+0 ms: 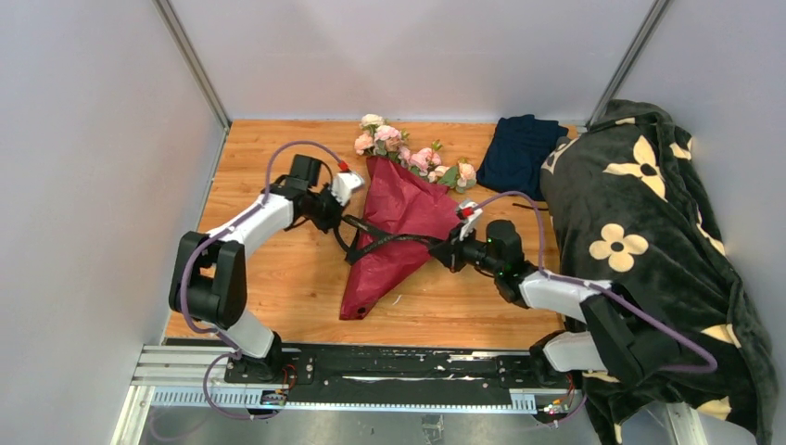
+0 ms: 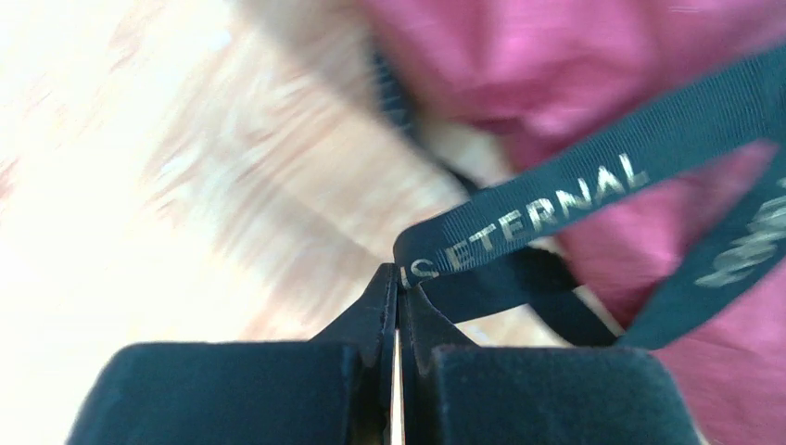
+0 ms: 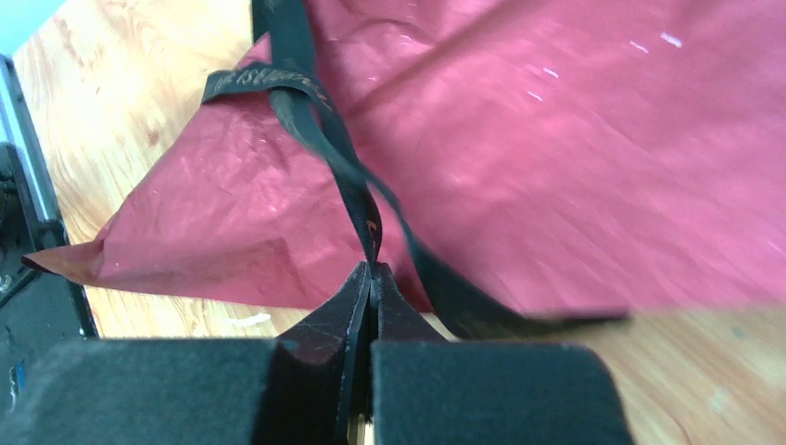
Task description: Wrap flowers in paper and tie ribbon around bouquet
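The bouquet lies in the middle of the wooden table. Its burgundy paper (image 1: 399, 232) forms a cone with the point toward me, and the pink and cream flowers (image 1: 399, 146) stick out at the far end. A black ribbon (image 1: 394, 241) with gold lettering crosses the cone's middle. My left gripper (image 1: 340, 221) sits just left of the cone, and in the left wrist view this gripper (image 2: 399, 275) is shut on a folded end of the ribbon (image 2: 547, 197). On the cone's right edge, my right gripper (image 1: 448, 248) (image 3: 373, 271) is shut on another strand of ribbon (image 3: 320, 139) over the paper (image 3: 575, 158).
A folded navy blue cloth (image 1: 522, 153) lies at the back right. A big dark green blanket with cream flower shapes (image 1: 649, 232) is heaped along the right side. Grey walls close in the table's left, back and right.
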Tool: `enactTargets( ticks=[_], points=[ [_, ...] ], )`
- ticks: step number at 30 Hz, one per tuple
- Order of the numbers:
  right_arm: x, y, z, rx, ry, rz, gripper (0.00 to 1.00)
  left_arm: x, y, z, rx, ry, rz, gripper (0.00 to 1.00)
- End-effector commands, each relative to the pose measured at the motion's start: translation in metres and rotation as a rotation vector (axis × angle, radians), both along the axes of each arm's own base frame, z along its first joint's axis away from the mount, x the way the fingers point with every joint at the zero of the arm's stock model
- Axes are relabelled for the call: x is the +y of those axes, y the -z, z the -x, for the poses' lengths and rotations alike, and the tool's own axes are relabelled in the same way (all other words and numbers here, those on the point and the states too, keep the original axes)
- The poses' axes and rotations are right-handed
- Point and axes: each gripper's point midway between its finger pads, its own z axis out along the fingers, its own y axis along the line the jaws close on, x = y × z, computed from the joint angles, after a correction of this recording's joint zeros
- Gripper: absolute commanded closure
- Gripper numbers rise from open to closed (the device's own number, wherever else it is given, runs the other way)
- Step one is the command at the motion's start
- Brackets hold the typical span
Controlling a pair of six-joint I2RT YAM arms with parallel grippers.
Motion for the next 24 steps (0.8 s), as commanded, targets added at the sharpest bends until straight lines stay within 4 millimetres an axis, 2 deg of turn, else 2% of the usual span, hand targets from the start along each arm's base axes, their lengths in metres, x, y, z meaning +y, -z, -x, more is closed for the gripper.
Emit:
enactTargets(
  ticks=[1, 3, 6, 11, 14, 15, 18, 21, 23, 24],
  points=[
    [-0.050, 0.005, -0.001, 0.192, 0.239, -0.129, 1.00, 0.072, -0.024, -0.051, -0.117, -0.328, -0.009, 1.00],
    [-0.085, 0.010, 0.000, 0.255, 0.395, -0.209, 1.00, 0.116, -0.022, -0.057, -0.121, -0.459, -0.016, 1.00],
    [-0.140, 0.022, 0.004, 0.294, 0.652, -0.299, 1.00, 0.183, -0.011, -0.047, -0.106, -0.587, -0.070, 1.00],
    [-0.217, 0.026, 0.018, 0.293, 1.034, -0.314, 1.00, 0.266, 0.023, 0.005, -0.070, -0.666, -0.276, 1.00],
    [-0.261, 0.005, 0.032, 0.196, 1.234, -0.327, 1.00, 0.302, 0.038, 0.036, -0.036, -0.706, -0.364, 1.00],
    [-0.271, -0.002, 0.037, 0.170, 1.275, -0.323, 1.00, 0.315, 0.040, 0.042, -0.029, -0.716, -0.394, 1.00],
    [-0.281, -0.010, 0.042, 0.169, 1.298, -0.294, 1.00, 0.341, 0.045, 0.055, -0.011, -0.747, -0.438, 1.00],
    [-0.278, -0.012, 0.035, 0.223, 1.246, -0.249, 1.00, 0.359, 0.048, 0.064, 0.004, -0.737, -0.509, 1.00],
    [-0.284, -0.018, 0.027, 0.237, 1.235, -0.211, 1.00, 0.365, 0.050, 0.069, 0.011, -0.729, -0.535, 1.00],
    [-0.290, -0.029, 0.020, 0.220, 1.233, -0.207, 1.00, 0.368, 0.050, 0.073, 0.015, -0.729, -0.544, 1.00]
  ],
)
